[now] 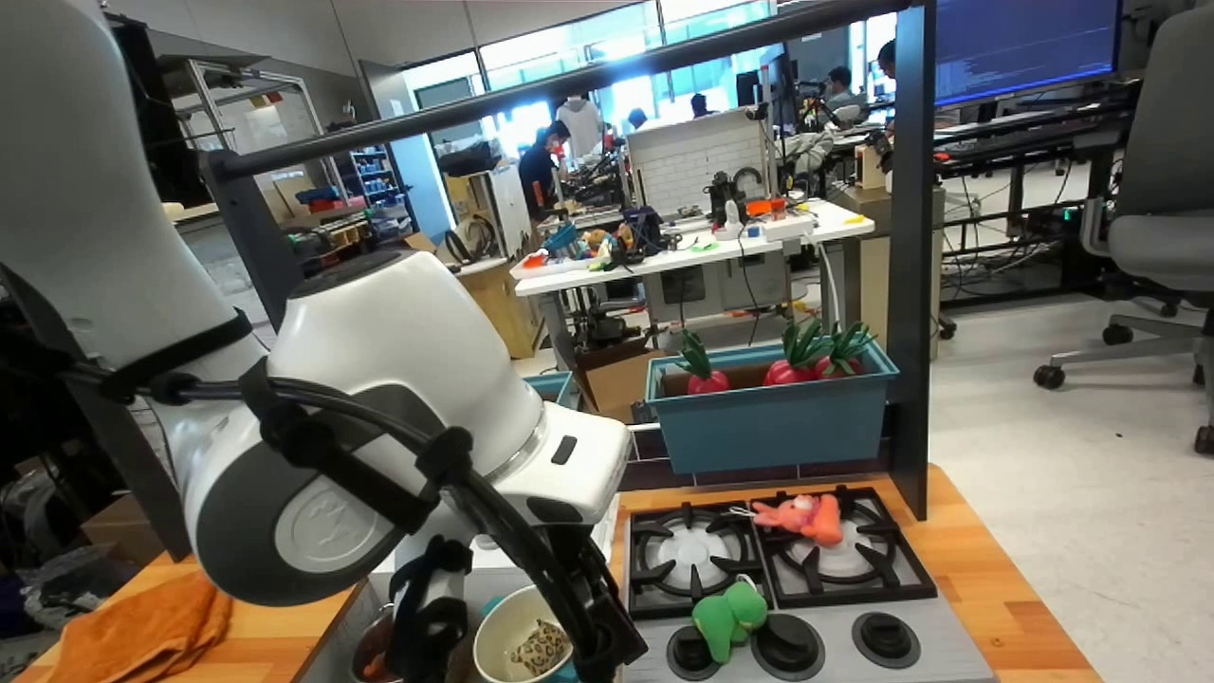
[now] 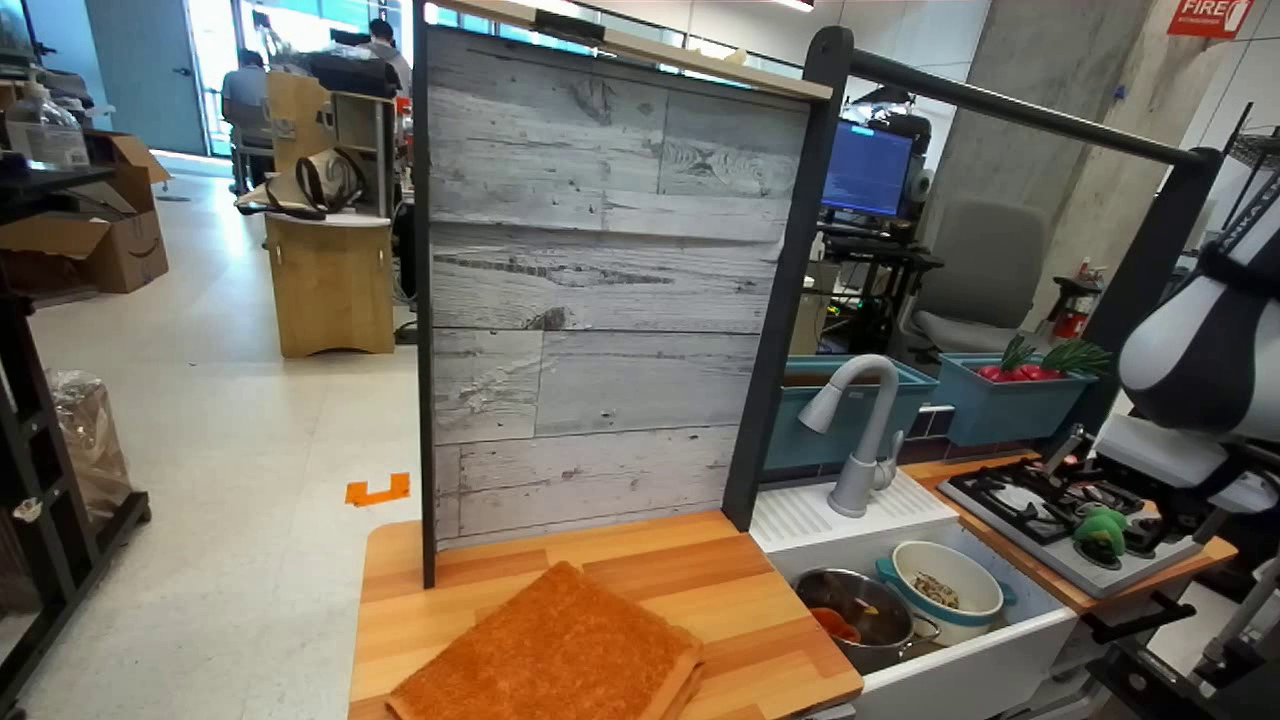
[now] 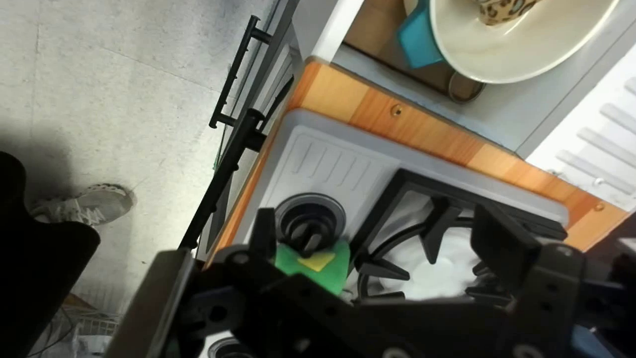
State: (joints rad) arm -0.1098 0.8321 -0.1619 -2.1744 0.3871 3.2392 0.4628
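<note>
Closest to the lens, looking down from the wrist, is the black end effector point(image 3: 380, 236), jaws spread wide and not pinching anything that I can see. Nearest thing to it is a green plush toy point(image 3: 330, 278) on the gray stovetop point(image 3: 330, 161), at about 8 o'clock from the middle of the gap, so it's over by the 9 o'clock jaw rather than centered, and partly hidden behind the end effector's own body. Can't tell how much height is between them. Only one arm on this rig, so no debate about which is nearer. Long axis reads better in an exterior view, where the green plush toy point(image 1: 728, 617) slants roughly 1 to 7 o'clock between two round knobs point(image 1: 789, 648), looking like it's leaning on them. Texture-wise it seems soft and a bit lumpy, with a yellow patch showing from above. Total contrast with the hard, angular black grate point(image 3: 437, 228) toward 4 o'clock of the gap. Another floppy one, a pink plush toy point(image 1: 823, 520), lies on the grate at the green one's 1 o'clock. Out at 1 o'clock from the jaws in the wrist view there's a smooth, glossy cream pot point(image 3: 541, 57) with a leopard-print thing point(image 3: 502, 11) inside. Desk point(image 1: 996, 588) is striped butcher-block-style wood.
</note>
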